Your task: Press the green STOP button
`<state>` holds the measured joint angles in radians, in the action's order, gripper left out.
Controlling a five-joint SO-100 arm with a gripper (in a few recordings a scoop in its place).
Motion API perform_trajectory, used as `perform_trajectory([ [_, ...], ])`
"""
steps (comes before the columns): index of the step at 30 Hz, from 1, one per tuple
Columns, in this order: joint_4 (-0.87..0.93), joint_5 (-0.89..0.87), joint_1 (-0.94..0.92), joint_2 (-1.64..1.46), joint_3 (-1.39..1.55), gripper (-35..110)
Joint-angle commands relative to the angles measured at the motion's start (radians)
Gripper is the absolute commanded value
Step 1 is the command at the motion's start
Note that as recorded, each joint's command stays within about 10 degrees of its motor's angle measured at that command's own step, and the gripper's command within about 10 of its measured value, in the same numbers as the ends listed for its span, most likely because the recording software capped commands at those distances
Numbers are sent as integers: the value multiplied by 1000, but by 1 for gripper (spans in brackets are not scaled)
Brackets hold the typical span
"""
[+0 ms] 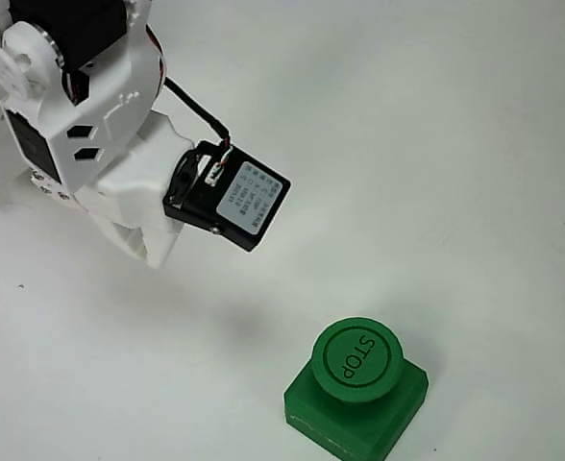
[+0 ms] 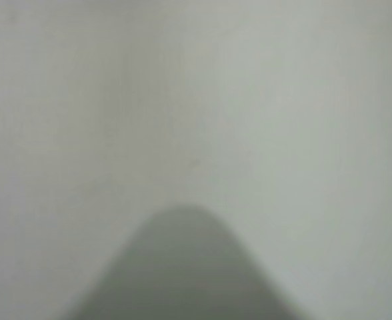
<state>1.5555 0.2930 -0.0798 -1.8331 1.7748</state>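
With the button low and right of centre on the table, well clear of our gripper, whose jaw state we cannot tell, we should travel over it, then press squarely on the cap.

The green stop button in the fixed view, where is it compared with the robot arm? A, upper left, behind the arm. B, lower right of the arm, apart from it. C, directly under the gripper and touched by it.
B: the green stop button sits near the bottom edge, lower right of the arm, with bare table between them.
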Motion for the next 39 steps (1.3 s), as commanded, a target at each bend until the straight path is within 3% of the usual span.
perform_trajectory([
  [1,58,23,-21,21,-171,0],
  [14,202,44,-21,233,-511,0],
  [39,212,66,15,483,-839,0],
])
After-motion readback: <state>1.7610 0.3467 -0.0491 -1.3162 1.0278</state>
